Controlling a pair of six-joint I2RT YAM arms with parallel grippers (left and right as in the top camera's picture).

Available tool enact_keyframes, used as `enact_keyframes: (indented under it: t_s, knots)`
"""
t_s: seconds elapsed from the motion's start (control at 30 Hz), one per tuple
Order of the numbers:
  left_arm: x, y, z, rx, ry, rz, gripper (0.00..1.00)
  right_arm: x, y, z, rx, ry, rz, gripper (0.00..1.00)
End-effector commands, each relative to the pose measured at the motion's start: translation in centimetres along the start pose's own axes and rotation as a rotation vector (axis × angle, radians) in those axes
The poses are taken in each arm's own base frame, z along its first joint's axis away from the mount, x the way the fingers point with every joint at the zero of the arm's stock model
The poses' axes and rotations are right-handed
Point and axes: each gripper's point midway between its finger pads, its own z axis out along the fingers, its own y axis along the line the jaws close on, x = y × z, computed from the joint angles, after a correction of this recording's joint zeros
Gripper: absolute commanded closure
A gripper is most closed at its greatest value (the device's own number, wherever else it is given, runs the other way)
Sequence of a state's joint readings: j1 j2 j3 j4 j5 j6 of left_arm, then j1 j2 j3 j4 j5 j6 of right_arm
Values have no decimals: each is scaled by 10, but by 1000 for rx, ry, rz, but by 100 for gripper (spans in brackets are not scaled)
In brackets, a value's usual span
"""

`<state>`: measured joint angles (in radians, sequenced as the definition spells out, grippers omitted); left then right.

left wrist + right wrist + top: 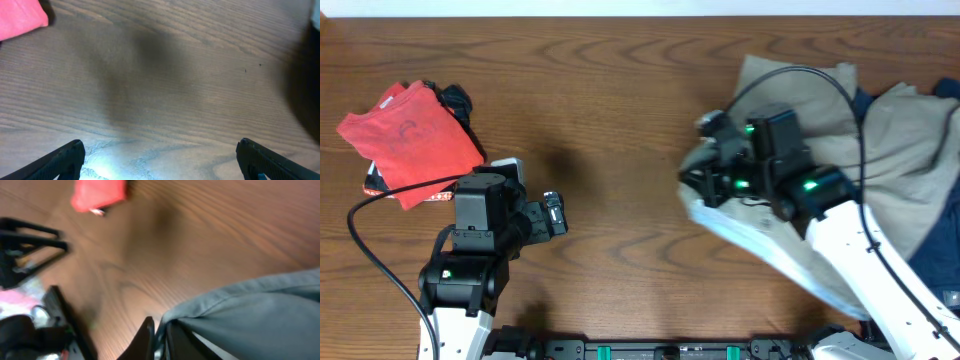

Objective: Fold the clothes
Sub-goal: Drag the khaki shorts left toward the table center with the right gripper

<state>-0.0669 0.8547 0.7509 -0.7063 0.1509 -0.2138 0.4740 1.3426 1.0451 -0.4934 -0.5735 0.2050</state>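
Observation:
Large khaki-beige trousers (890, 130) lie heaped at the right of the table, over dark blue denim (935, 250). My right gripper (695, 185) is shut on the trousers' left edge; in the right wrist view the cloth (250, 310) is pinched between the fingers (161, 335) and lifted off the wood. A folded red T-shirt (410, 140) lies at the far left, also seen in the left wrist view (20, 17) and the right wrist view (97, 194). My left gripper (555, 213) is open and empty over bare wood (160, 155).
A dark garment (455, 100) peeks from under the red T-shirt. The wooden table (610, 90) spans the view. The left arm's base (57, 339) shows in the right wrist view.

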Motion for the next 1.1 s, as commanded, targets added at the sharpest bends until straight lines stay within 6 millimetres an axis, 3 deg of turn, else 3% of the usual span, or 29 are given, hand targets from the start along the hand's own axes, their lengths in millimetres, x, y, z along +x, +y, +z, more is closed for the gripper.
enact_keyframes:
  t_s: [0.0, 0.07, 0.2, 0.33, 0.4, 0.57, 0.7, 0.8, 1.07]
  knots:
    - [-9, -1, -5, 0, -25, -11, 2, 2, 37, 18, -112, 19, -13, 87]
    - [-9, -1, -5, 0, -25, -10, 2, 4, 45, 26, -128, 26, -37, 75]
    - [-11, -2, -5, 2, -32, -10, 2, 14, 14, 37, 47, 53, -13, 1]
    - [-13, -3, -5, 5, -43, -9, 2, 24, -47, 20, 354, 71, 44, 1]
    - [-13, -3, -5, 6, -43, -9, 2, 34, -84, -1, 534, 94, 106, 1]
    - [-18, -15, -5, 75, -56, -9, 2, 63, -139, -51, 774, 181, 236, 1]
    - [-17, -38, 0, 205, -13, -51, 2, 83, -162, -79, 847, 236, 343, 1]
    - [-9, -48, 12, 263, 71, -105, 2, 93, -167, -88, 851, 263, 396, 1]
    - [38, -73, 61, 337, 384, -166, 2, 112, -180, -113, 912, 315, 484, 1]
